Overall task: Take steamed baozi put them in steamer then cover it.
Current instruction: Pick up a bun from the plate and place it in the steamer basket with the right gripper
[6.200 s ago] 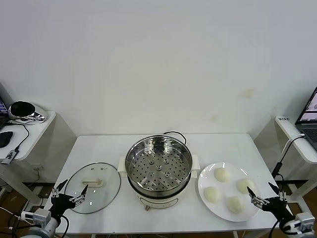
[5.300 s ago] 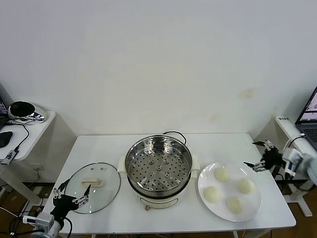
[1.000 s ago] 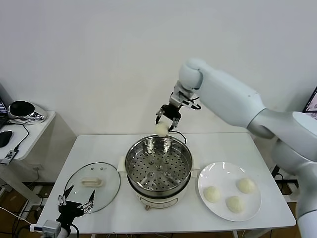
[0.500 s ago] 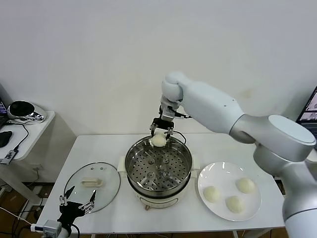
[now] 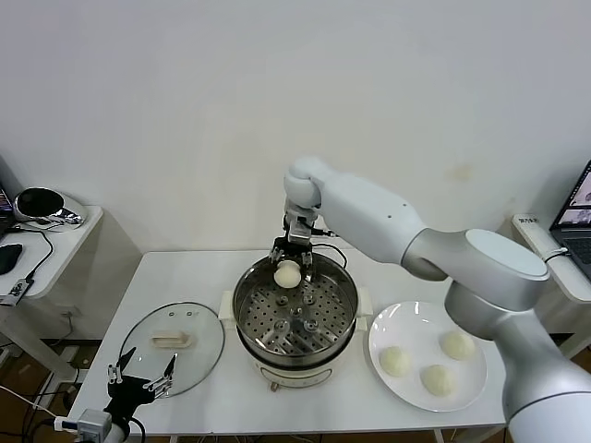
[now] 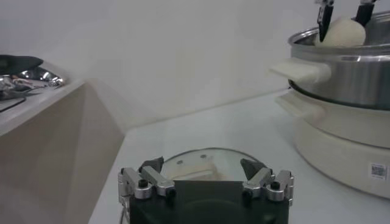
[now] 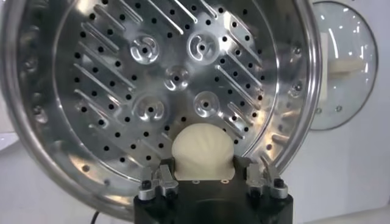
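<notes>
Right gripper (image 5: 289, 259): reaches over the far rim of the steamer from the far right, pointing down, clenched on one baozi between its two fingers.
Held baozi (image 5: 288, 273): pale and round, pinched at its sides, hanging just inside the far part of the pot, above the perforated tray; whether it touches the tray cannot be told. In the right wrist view it (image 7: 202, 151) sits between the jaws with the holed metal floor beyond it.
Steamer (image 5: 347, 314): shiny steel pot on a white base, middle of the table, uncovered; no bun lies on its tray.
Plate (image 5: 471, 377): white, just right of the steamer, near side of the table.
Baozi on the plate (image 5: 395, 361): three remain, one nearer the steamer, two toward the right and near edge, apart from one another.
Glass lid (image 5: 173, 348): lies flat on the table left of the steamer, cream handle up.
Left gripper (image 5: 140, 379): parked low at the near left table edge, beside the lid's near rim, fingers spread wide and holding nothing.
Table (image 5: 185, 272): white, carries the steamer, plate and lid.
</notes>
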`<action>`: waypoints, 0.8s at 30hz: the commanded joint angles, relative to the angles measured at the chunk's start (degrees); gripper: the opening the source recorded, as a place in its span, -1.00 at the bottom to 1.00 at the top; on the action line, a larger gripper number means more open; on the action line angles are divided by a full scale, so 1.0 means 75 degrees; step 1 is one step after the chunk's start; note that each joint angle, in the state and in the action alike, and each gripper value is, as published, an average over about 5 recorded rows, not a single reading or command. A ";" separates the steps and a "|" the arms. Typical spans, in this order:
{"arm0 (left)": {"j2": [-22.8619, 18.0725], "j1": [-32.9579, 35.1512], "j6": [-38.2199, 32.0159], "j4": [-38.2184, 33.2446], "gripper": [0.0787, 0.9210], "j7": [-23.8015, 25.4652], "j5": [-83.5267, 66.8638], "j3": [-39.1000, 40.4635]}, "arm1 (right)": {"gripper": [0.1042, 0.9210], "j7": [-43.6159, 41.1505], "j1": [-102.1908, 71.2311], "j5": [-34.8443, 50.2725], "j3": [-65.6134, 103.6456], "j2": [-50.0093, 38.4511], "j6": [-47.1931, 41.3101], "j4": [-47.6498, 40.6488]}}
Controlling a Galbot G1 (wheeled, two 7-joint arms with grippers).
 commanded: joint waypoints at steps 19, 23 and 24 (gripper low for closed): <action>0.0049 0.0015 0.0007 -0.0001 0.77 0.0074 -0.0015 -0.0016 | 0.75 -0.0238 0.0427 0.1862 0.0053 -0.1069 -0.2061 0.1291; 0.0135 -0.0016 0.0022 -0.0005 0.77 0.0102 -0.0023 -0.0048 | 0.76 -0.0277 0.1200 0.3556 -0.0409 -0.2187 -0.3872 0.2778; 0.0149 -0.0025 0.0032 -0.0017 0.77 0.0110 -0.0023 -0.0049 | 0.76 -0.0255 0.1403 0.3834 -0.0528 -0.2482 -0.4294 0.3090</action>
